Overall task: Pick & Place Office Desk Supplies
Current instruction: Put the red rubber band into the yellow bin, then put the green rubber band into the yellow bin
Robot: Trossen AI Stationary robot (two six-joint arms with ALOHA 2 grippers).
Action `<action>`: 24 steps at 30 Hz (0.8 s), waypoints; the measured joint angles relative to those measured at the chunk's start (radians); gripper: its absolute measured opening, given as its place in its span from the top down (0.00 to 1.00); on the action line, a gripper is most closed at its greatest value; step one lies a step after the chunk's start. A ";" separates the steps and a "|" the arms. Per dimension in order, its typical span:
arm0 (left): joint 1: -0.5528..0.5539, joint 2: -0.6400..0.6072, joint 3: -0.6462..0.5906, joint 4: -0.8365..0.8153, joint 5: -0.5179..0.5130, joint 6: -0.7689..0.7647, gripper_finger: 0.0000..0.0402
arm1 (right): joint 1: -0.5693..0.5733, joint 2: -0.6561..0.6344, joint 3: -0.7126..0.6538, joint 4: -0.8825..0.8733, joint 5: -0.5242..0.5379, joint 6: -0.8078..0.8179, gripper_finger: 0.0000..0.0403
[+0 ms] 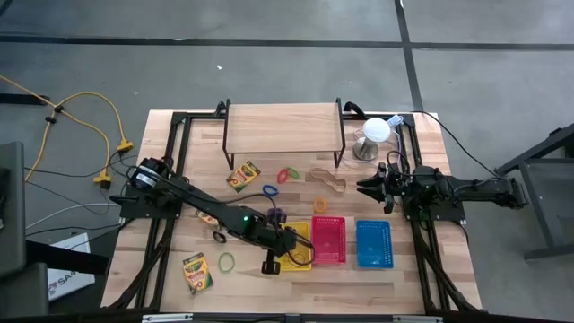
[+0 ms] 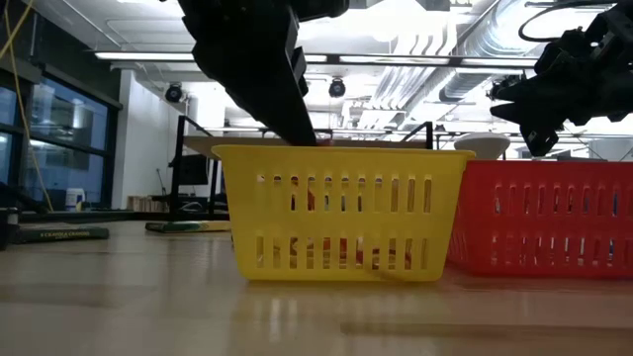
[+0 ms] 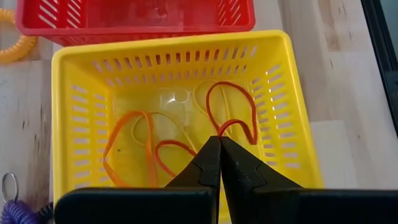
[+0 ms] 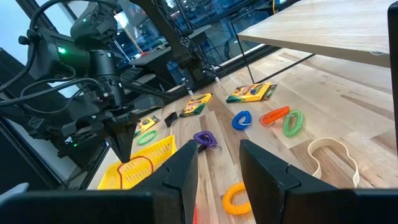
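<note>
My left gripper (image 3: pixel 219 142) is shut above the yellow basket (image 3: pixel 168 46), with a red rubber band (image 3: pixel 235 102) at its fingertips. It also shows in the high view (image 1: pixel 296 253). Orange (image 3: pixel 127 146), red (image 3: pixel 173 149) and pale bands lie on the basket's floor. Three crayon boxes (image 1: pixel 243 175) (image 1: pixel 196 272), a green band (image 1: pixel 227 262), coloured coils (image 1: pixel 289 175) and a tan band (image 1: pixel 329 182) lie flat on the table. My right gripper (image 4: pixel 217 155) waits open at the table's right (image 1: pixel 375 187), with nothing between its fingers. My left gripper pinches the red rubber band at one spot of its loop (image 3: pixel 220 129), between the two fingertips. The fingers slant down into the basket from its near left side. The loop hangs slack below the tips (image 4: pixel 140 167), inside the basket walls; whether it touches the floor I cannot tell.
A red basket (image 1: pixel 328 240) and a blue basket (image 1: pixel 373 244) stand in a row to the right of the yellow one. A wooden shelf (image 1: pixel 282 127) stands at the far edge, with a white dome on a metal base (image 1: pixel 375 133) to its right.
</note>
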 joint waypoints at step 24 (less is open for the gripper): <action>0.000 0.000 0.000 0.001 0.000 0.054 0.75 | 0.000 0.000 0.000 0.000 0.000 0.000 0.73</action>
